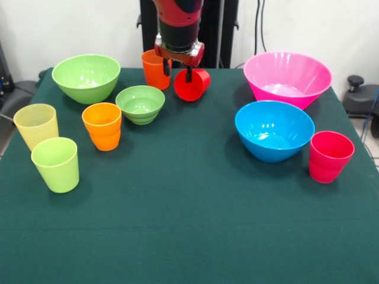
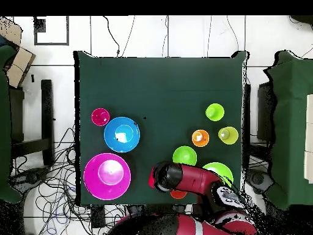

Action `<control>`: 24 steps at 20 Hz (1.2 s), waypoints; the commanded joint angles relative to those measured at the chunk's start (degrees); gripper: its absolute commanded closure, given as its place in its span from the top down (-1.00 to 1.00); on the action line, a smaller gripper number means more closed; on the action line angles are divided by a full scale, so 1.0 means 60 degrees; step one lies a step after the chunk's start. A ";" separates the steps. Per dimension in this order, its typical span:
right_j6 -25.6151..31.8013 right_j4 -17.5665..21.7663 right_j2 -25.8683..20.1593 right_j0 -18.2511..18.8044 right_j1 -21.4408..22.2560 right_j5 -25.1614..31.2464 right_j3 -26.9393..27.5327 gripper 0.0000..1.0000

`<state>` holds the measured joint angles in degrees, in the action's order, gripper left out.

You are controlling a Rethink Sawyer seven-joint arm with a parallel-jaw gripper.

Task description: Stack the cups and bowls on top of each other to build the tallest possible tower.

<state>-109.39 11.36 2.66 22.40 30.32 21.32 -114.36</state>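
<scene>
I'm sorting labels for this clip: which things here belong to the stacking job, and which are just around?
Job:
gripper holding tilted red cup
orange cups
yellow cup
lime cup
pinkish-red cup
pink bowl
blue bowl
green bowls, large and small

Around:
green tablecloth
floor cables

Dark green tablecloth [image 1: 189, 225] covers table, fills most of front view; white wall [image 1: 308, 26] across top of frame; black cables [image 1: 259, 23] hang down wall at upper right; black object [image 1: 361, 97] at right edge; overhead view: white tiled floor [image 2: 183, 37] at top; tangled cables [image 2: 61, 177] at lower left; cardboard box [image 2: 18, 61] at upper left; green-covered tables [image 2: 290, 122] at side edges.
</scene>
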 commanded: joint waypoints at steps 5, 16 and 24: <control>-0.0551 0.0095 -0.1133 -0.0034 -0.0103 -0.0486 0.0371 1.00; -0.0511 0.0032 -0.1170 -0.0004 -0.0179 -0.0285 0.0572 1.00; -0.0508 -0.0010 -0.1240 -0.0010 -0.0307 -0.0260 0.0729 1.00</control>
<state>-109.39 11.37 1.49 22.41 30.31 21.32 -114.36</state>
